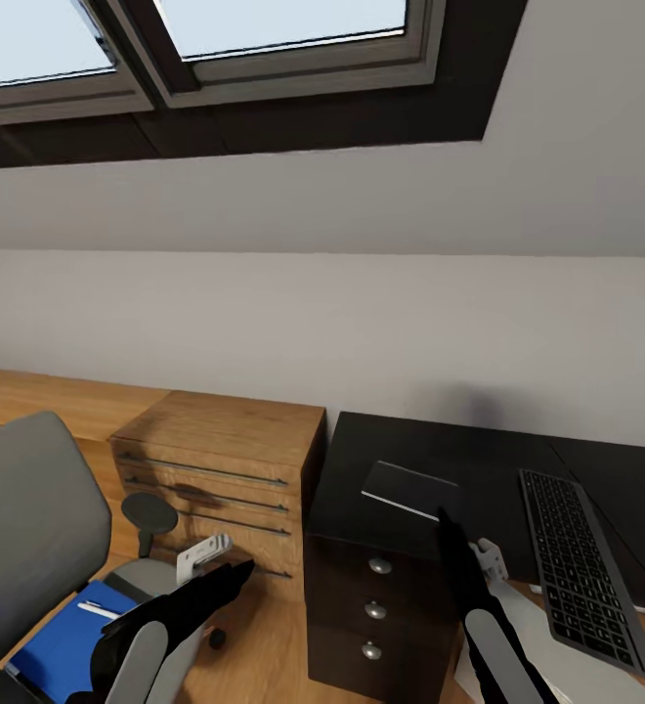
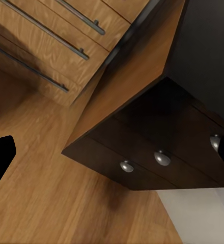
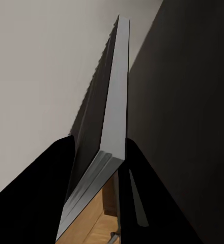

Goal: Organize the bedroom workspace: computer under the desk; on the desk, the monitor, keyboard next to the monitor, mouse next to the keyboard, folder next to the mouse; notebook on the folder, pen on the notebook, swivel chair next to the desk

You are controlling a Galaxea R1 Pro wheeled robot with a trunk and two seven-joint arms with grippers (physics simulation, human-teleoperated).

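A thin grey notebook [image 1: 410, 489] hangs low over the left end of the black desk [image 1: 479, 455], and my right gripper [image 1: 447, 528] is shut on its near edge. In the right wrist view the notebook [image 3: 109, 117] runs edge-on between the black fingers [image 3: 46, 188]. The black keyboard [image 1: 581, 567] lies at the right, its near end past the desk's front edge. At the lower left, the grey swivel chair [image 1: 29, 528] holds the blue folder [image 1: 64, 645] with a white pen [image 1: 98, 609] on it. My left gripper [image 1: 239, 572] hovers open beside the seat, empty.
A light-wood drawer cabinet [image 1: 220, 460] stands against the wall, just left of the desk's dark three-drawer unit [image 1: 376, 606]. A light grey-white surface [image 1: 577, 675] shows below the keyboard. Sloped ceiling and skylight [image 1: 264, 39] are overhead. The left wrist view looks at the drawer unit [image 2: 158, 152] and wood floor [image 2: 51, 203].
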